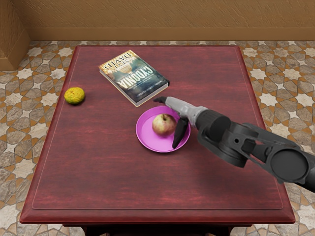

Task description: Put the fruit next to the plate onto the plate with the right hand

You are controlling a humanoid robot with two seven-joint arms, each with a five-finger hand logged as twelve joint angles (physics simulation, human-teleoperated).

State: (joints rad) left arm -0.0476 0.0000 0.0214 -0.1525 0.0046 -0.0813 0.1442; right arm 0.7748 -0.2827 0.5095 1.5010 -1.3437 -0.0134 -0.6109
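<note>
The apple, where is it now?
In the head view the apple sits on the pink plate near the table's middle, just left of the right hand, in front of the book.

Book cover (pixel 134 76): "DAVID" is printed, seen upside down.
Title line: large white letters are shown, not clearly readable.
</note>
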